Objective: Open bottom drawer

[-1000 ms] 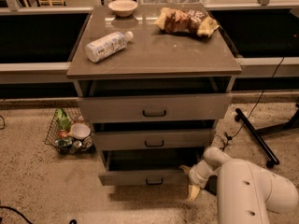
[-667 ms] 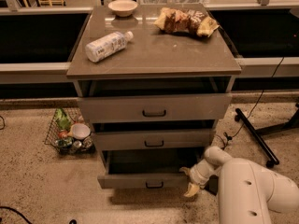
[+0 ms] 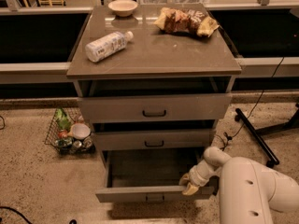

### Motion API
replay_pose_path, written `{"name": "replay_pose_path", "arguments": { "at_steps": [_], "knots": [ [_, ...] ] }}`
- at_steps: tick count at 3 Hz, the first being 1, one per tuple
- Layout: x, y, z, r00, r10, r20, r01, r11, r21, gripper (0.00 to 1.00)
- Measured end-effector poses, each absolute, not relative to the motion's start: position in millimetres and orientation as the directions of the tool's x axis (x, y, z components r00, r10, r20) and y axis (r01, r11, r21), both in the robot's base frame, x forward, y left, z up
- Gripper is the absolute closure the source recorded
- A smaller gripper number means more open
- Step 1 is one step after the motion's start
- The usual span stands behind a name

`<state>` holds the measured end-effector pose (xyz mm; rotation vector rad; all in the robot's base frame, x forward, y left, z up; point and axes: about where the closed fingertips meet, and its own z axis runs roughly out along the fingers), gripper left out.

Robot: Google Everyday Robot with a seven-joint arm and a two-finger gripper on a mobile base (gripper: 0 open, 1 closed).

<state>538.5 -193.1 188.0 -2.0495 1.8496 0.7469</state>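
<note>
The bottom drawer [image 3: 149, 193] is the lowest of three grey-brown fronts with a small black bar handle [image 3: 154, 199]. It stands pulled out, showing its dark inside [image 3: 149, 167]. My gripper [image 3: 188, 184] is at the end of the white arm [image 3: 252, 190], at the drawer's top front edge, right of centre. The middle drawer [image 3: 154, 139] and top drawer [image 3: 154, 108] stand slightly out.
On the cabinet top [image 3: 154, 55] lie a plastic bottle [image 3: 108, 45], a bowl [image 3: 123, 7] and snack bags [image 3: 187, 21]. A wire basket [image 3: 70, 134] with items sits on the floor at left. A black stand leg [image 3: 254, 134] and cable lie at right.
The bottom drawer has slid a little further out toward the camera, and my gripper has closed at its front edge.
</note>
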Motion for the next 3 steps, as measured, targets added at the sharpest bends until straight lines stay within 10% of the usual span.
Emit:
{"name": "replay_pose_path", "arguments": {
  "at_steps": [2,3],
  "knots": [
    [510.4,-184.1,184.6,0.001,-0.807,-0.591,-0.98,-0.119,0.161,1.0],
    [488.9,-176.0,179.1,-0.038,-0.774,-0.632,-0.978,-0.1,0.181,0.82]
  ]
}}
